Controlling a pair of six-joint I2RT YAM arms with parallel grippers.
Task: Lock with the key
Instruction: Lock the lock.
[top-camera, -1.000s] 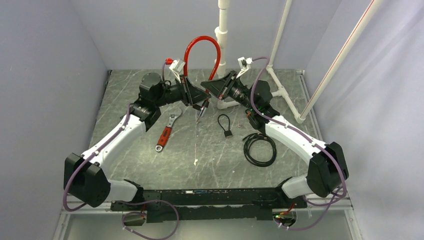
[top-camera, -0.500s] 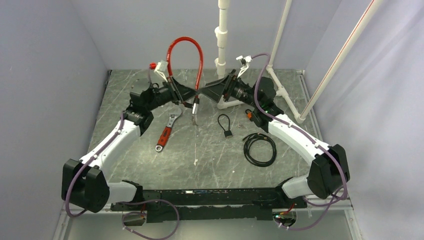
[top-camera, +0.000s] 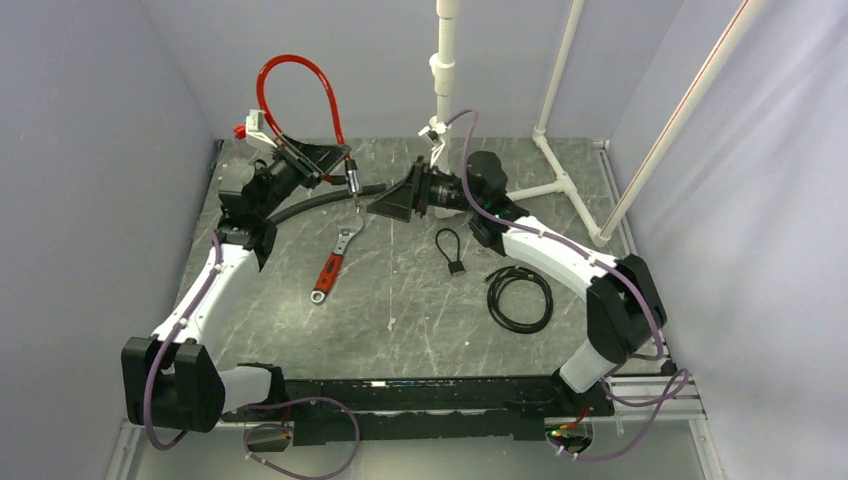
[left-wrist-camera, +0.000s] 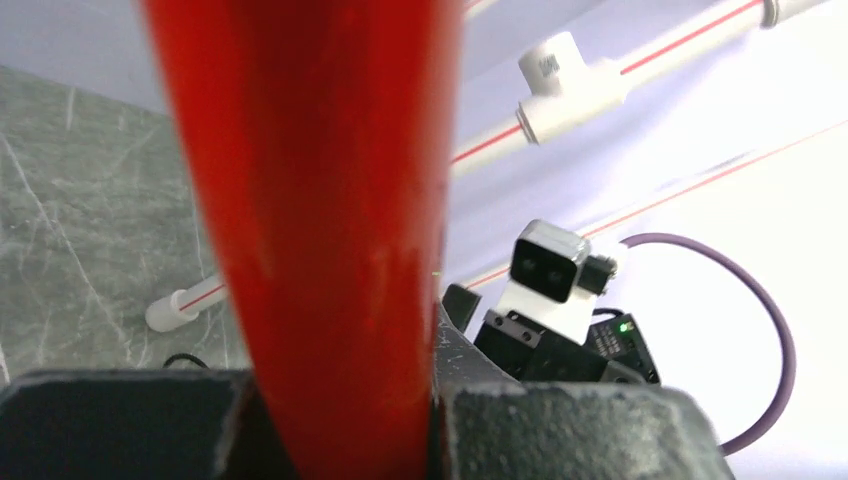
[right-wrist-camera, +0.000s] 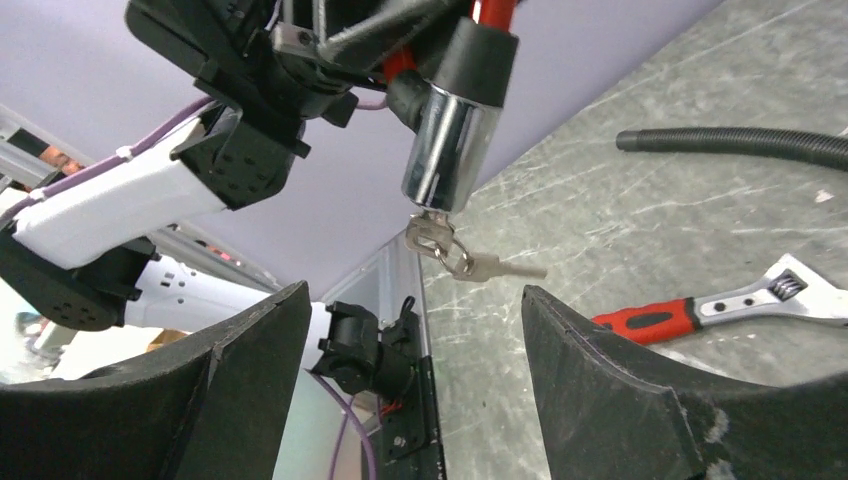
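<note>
Ahead of my open right gripper (right-wrist-camera: 415, 295) | key (right-wrist-camera: 430, 232) hangs seated under chrome lock barrel (right-wrist-camera: 447, 150), axis along barrel | left gripper (top-camera: 332, 163) clamps red cable (left-wrist-camera: 310, 200); right arm nearer.

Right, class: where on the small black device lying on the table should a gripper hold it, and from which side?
Probably the blocky black body, from straight above: it lies flat on the table, and its thin cord loop looks too limp to hold steady.

surface: grey marbled table (top-camera: 400, 330) | on it: red-handled wrench (top-camera: 331, 266) | black block on cord loop | coiled black cable (top-camera: 520, 298)
</note>
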